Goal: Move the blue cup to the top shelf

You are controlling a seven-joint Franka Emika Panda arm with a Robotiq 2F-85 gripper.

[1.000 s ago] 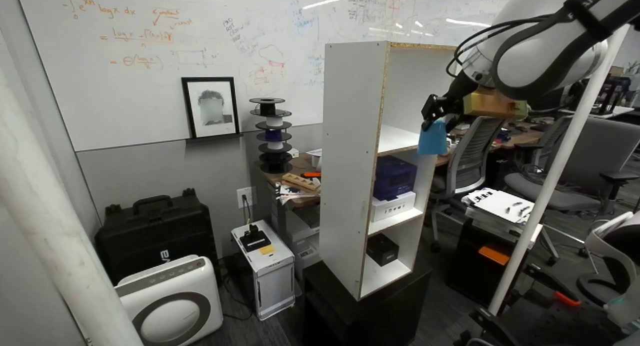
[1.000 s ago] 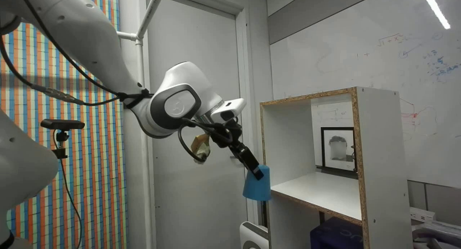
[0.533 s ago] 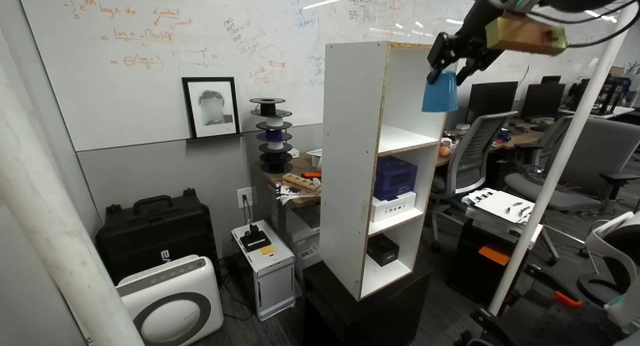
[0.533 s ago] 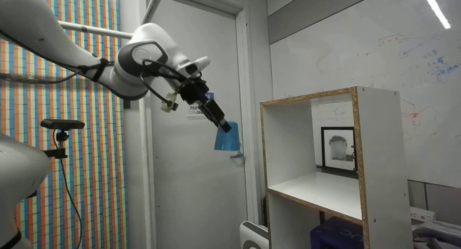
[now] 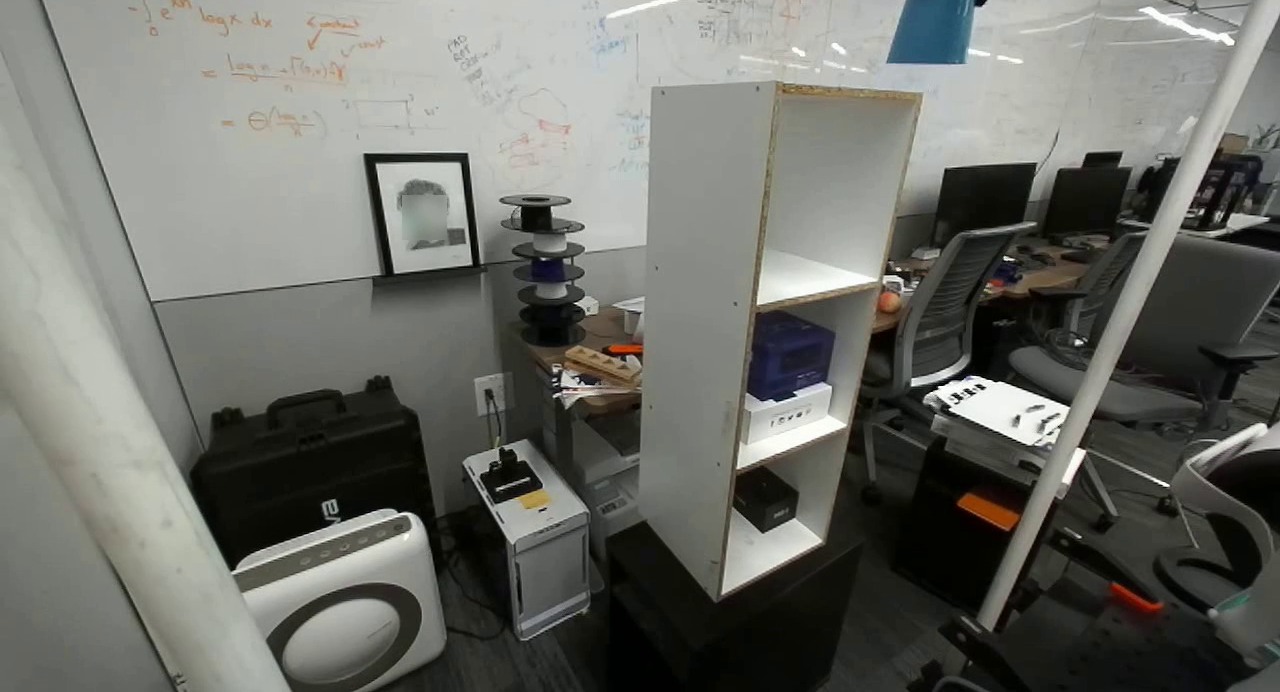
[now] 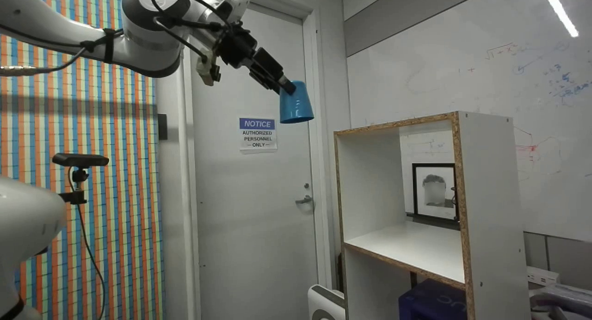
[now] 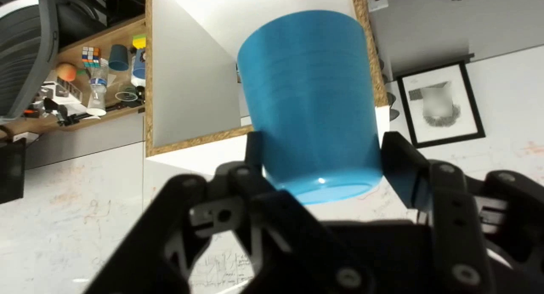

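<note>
One gripper (image 7: 321, 151) clasps one blue cup (image 7: 312, 94) between its two fingers (image 7: 401, 164). Lower than the jaws sit one top shelf (image 6: 393, 124), one purple box (image 5: 790, 357), one white box (image 5: 788, 417) and one black box (image 5: 766, 500).

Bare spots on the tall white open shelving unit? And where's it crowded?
Bare: upper compartment's white floor, between the side walls, behind its chipboard edge; bottom floor ahead of the small black box. Uppermost white board: bare where visible, partly hidden by the light-blue tapered cup. Crowded: middle compartment, dark blue-purple box on a white carton.
</note>
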